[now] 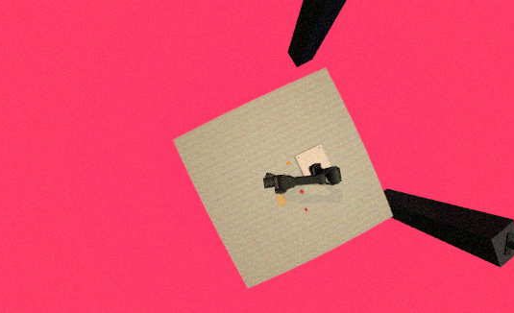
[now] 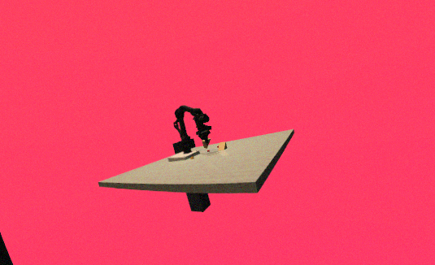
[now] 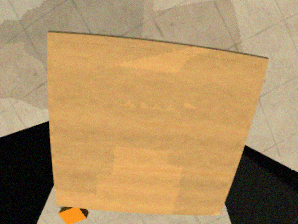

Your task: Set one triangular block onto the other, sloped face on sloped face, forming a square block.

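One light-wood triangular block [image 1: 281, 200] [image 2: 222, 146] rests on the table [image 1: 219, 154] [image 2: 226, 175], just beside the arm's hand in the top view. My gripper [image 2: 206, 142] is shut on the other triangular block [image 3: 150, 100], whose broad wood face fills most of the wrist view between the dark fingers. In the exterior view the held block is raised above the table, a little left of the resting block, and apart from it. The resting block is not in the wrist view. In the top view the arm hides the held block.
A small orange piece [image 1: 288, 162] [image 2: 192, 157] [image 3: 73, 215] lies near the pale base plate [image 1: 310, 156] [image 2: 177, 158]. Two small red pieces lie on the table, one [image 1: 302, 191] [image 2: 208, 150] close beside the arm and one [image 1: 305, 209] farther from it.
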